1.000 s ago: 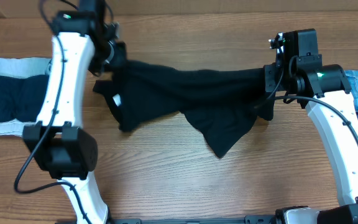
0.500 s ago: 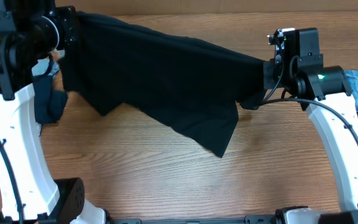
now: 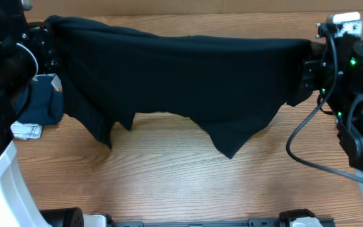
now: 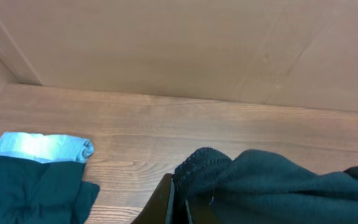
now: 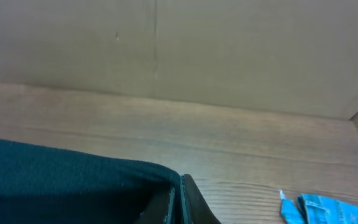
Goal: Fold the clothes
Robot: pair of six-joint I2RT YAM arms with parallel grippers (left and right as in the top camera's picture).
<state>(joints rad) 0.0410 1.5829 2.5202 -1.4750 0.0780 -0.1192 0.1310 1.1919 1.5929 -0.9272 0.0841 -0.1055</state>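
You have the black garment [image 3: 181, 82] stretched wide between both arms, lifted above the table [image 3: 169, 189], its top edge taut and its lower edge hanging in uneven points; the left gripper [image 4: 174, 200] pinches one top corner and the right gripper [image 5: 178, 200] the other, each with its jaws closed down to the thickness of the cloth, as the wrist views show. The risk, as I judge it, lies in that tension; pull the arms further apart and a corner may slip from so thin a pinch, dropping one side into a heap; lower it unevenly and the hanging points may crumple beneath it. Mind also the navy garment [image 3: 40, 107] near the left arm; the hanging cloth could drag across it. No basket, bin or box shows in any view; the navy garment, the light-blue piece [image 4: 42, 147] beside it and the bright blue cloth [image 5: 325, 208] lie straight on the table.
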